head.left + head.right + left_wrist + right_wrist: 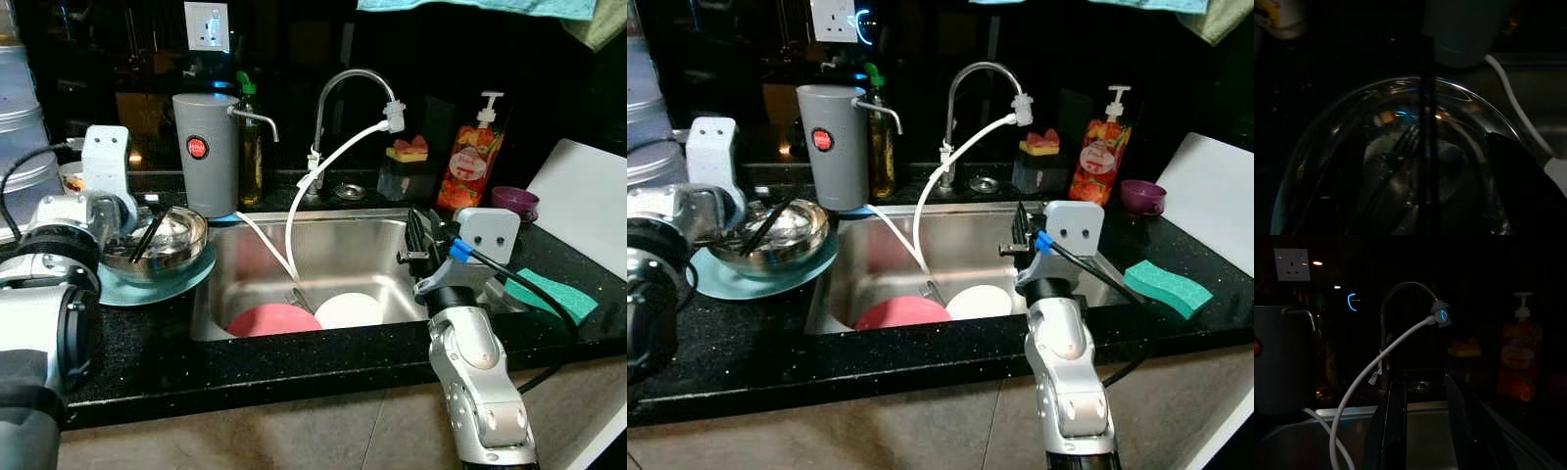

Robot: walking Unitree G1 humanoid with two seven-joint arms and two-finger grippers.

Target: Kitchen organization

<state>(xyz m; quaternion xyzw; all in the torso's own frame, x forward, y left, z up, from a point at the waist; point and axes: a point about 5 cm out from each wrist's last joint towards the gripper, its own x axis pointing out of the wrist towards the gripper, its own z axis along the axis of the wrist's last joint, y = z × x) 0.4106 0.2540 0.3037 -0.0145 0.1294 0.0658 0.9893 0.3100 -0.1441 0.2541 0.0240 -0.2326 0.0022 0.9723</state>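
Steel bowl (162, 245) on a teal plate (196, 277), on the black table (294, 357) left of the sink (338, 250); the bowl is shiny, round, and holds dark utensils, a fork (1403, 142) among them. Left gripper (147, 230) reaches into the bowl, jaws apart, with dark chopsticks seen between them. Right gripper (416, 235) hovers over the sink's right edge, jaws apart and empty, pointing toward the faucet (348, 98). In the sink lie a pink plate (274, 320) and a white plate (348, 310), touching. A grey canister (206, 152) stands behind the bowl; a soap bottle (470, 162), purple cup (514, 203) and green sponge (554, 294) sit right of the sink.
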